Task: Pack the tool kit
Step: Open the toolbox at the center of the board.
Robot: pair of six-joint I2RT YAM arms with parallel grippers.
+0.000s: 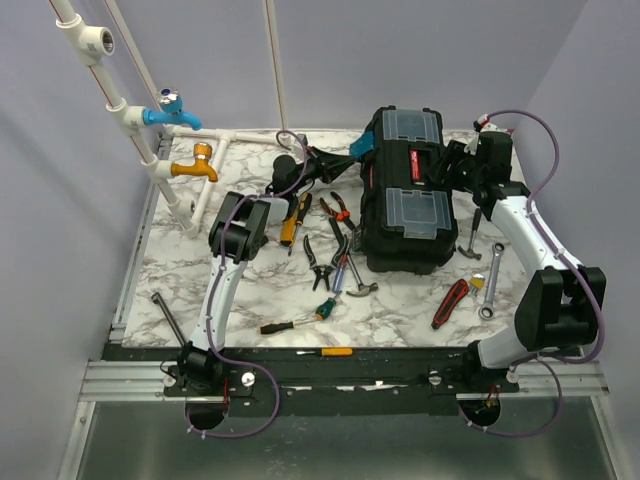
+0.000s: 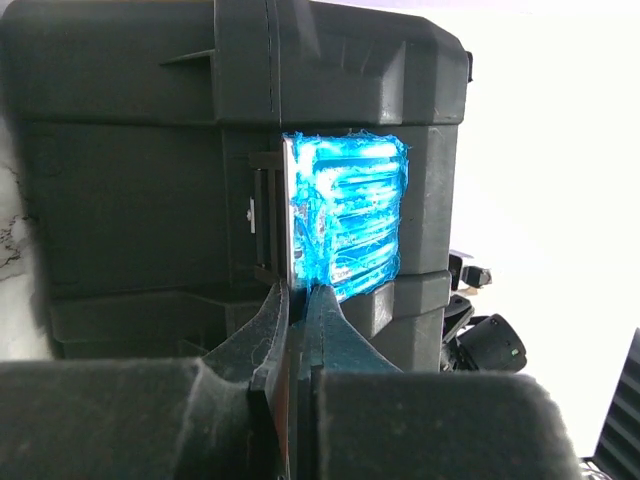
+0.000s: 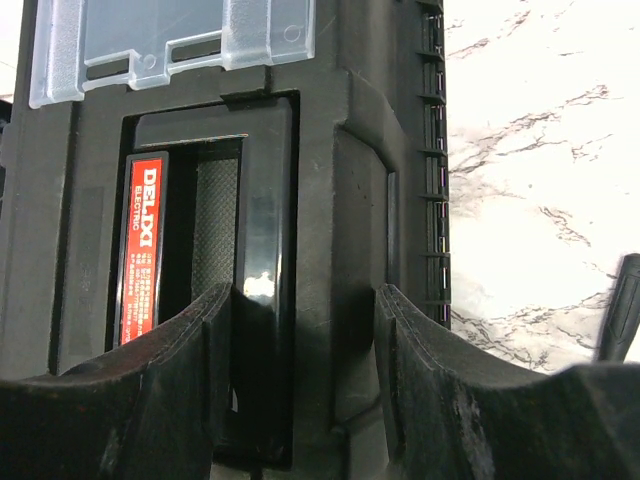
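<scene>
Was robotics lab test cell: plain lavender wall panels (image 1: pixel 60 250) enclosed marble-pattern tabletop (image 1: pixel 400 310); aluminium rail (image 1: pixel 125 380) at near edge, arm bases (image 1: pixel 195 365) bolted alongside; white pipes (image 1: pixel 130 120) with blue tap (image 1: pixel 170 112), orange tap (image 1: pixel 195 165) far left.

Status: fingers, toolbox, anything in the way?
Left fingers shut at teal latch. Right fingers astride toolbox top by handle, contact unclear. Toolbox closed; pliers, wrench loose on table.
</scene>
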